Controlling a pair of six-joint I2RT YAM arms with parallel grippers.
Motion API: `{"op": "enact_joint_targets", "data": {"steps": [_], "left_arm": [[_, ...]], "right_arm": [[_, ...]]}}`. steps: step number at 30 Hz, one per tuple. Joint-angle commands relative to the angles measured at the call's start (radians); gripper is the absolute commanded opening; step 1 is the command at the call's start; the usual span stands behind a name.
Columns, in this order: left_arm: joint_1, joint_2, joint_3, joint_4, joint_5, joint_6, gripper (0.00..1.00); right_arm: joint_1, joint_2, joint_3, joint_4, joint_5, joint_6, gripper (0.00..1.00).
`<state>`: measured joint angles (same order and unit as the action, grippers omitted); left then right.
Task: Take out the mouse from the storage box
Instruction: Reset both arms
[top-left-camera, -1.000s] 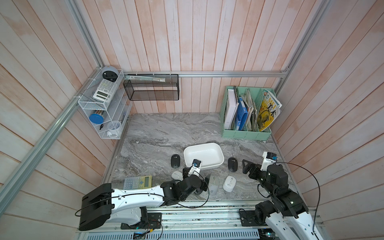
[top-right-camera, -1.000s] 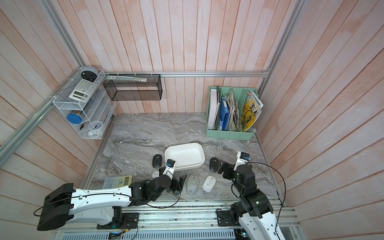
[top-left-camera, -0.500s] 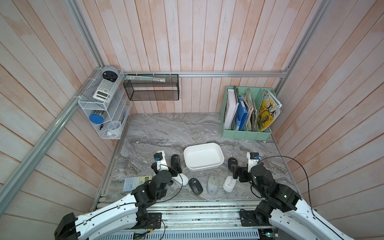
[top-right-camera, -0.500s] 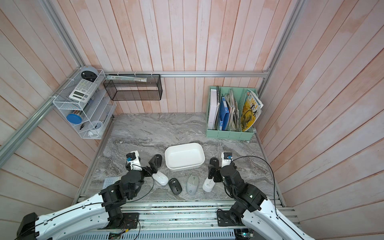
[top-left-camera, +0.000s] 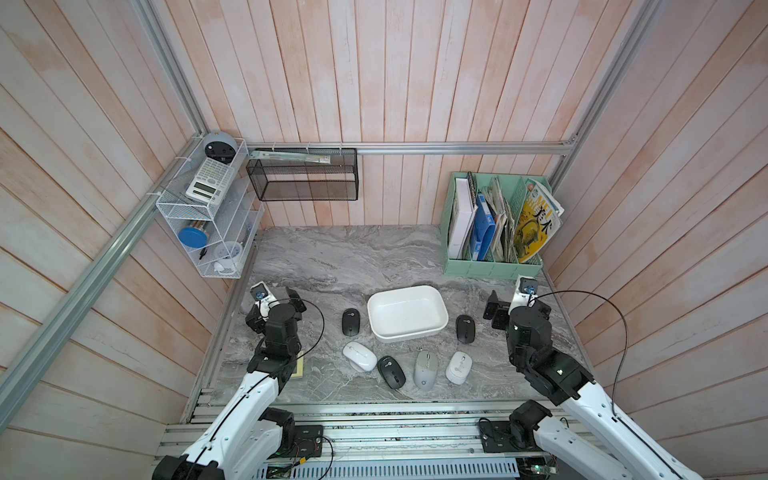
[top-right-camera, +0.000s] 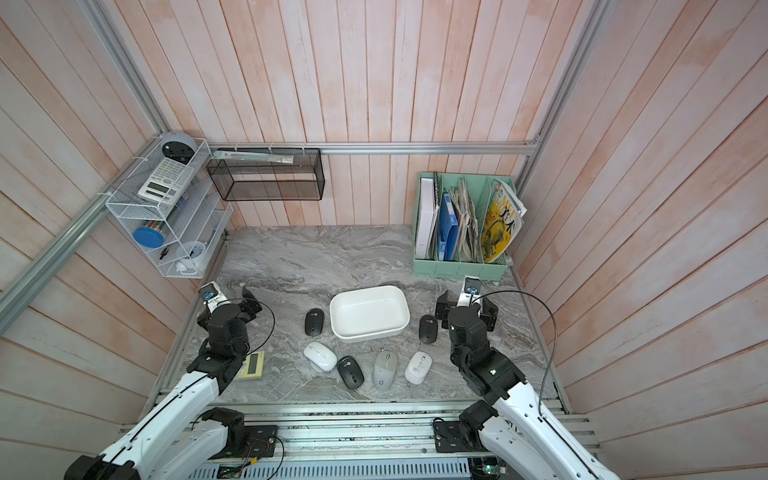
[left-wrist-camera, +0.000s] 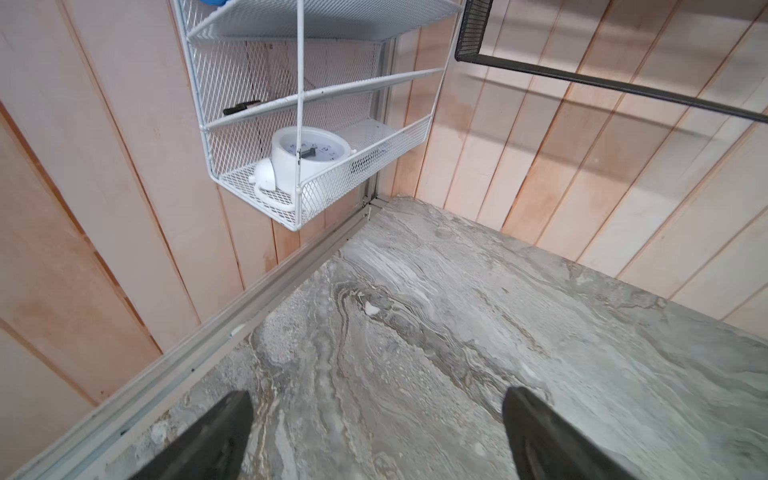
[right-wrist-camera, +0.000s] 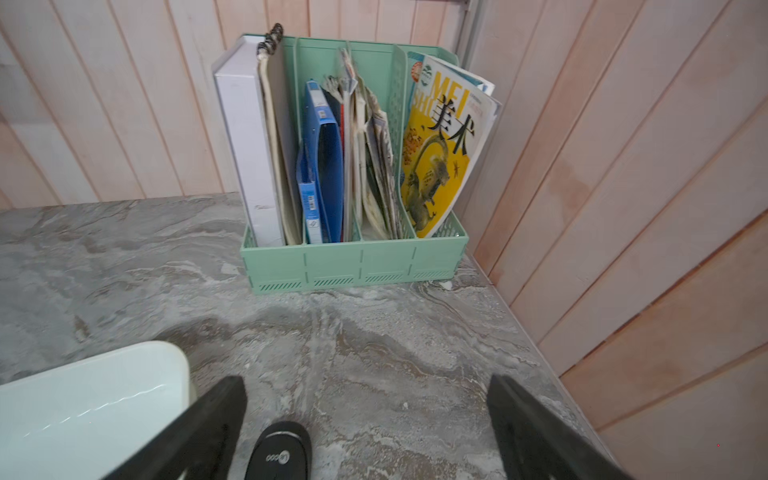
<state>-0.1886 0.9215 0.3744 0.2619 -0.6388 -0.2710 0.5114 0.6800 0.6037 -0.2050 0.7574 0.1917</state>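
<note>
Sitting empty on the surface (top-left-camera: 332, 257), the storage box (top-left-camera: 409, 336) has six mice (top-left-camera: 426, 369) laid around its 3, 6 and 9 o'clock sides, so unloading looks finished. Left gripper (left-wrist-camera: 374, 399) and right gripper (right-wrist-camera: 366, 382) gape wide, holding nothing, still moving, both outboard, likely to keep clear.

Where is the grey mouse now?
In both top views the grey mouse lies on the table in front of the white box, between a black mouse and a white mouse.
</note>
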Motion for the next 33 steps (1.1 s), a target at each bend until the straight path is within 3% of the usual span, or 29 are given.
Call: {"op": "enact_joint_targets", "data": {"steps": [1,7,11,15,19,21,25,33], "left_arm": [[0.006,0.067,-0.079,0.268,0.057,0.152,1.00],[0.020,0.276,-0.148,0.596,0.080,0.278,1.00],[0.059,0.419,-0.173,0.793,0.157,0.266,1.00],[0.093,0.541,-0.155,0.873,0.226,0.238,1.00],[0.106,0.687,-0.141,1.013,0.213,0.237,1.00],[0.123,0.625,-0.102,0.832,0.242,0.203,1.00],[0.156,0.631,0.002,0.645,0.273,0.173,1.00],[0.158,0.642,-0.009,0.689,0.269,0.175,1.00]], "right_arm": [[-0.115,0.025,-0.062,0.103,-0.049,-0.016,0.98],[-0.182,0.074,-0.217,0.365,-0.091,-0.072,0.97],[-0.185,0.160,-0.270,0.520,-0.097,-0.120,0.97],[-0.187,0.241,-0.280,0.602,-0.107,-0.172,0.98],[-0.189,0.350,-0.296,0.711,-0.053,-0.201,0.98],[-0.192,0.405,-0.316,0.802,-0.042,-0.218,0.98],[-0.225,0.526,-0.337,0.964,-0.117,-0.234,0.97],[-0.350,0.749,-0.305,1.128,-0.360,-0.215,0.97]]}}
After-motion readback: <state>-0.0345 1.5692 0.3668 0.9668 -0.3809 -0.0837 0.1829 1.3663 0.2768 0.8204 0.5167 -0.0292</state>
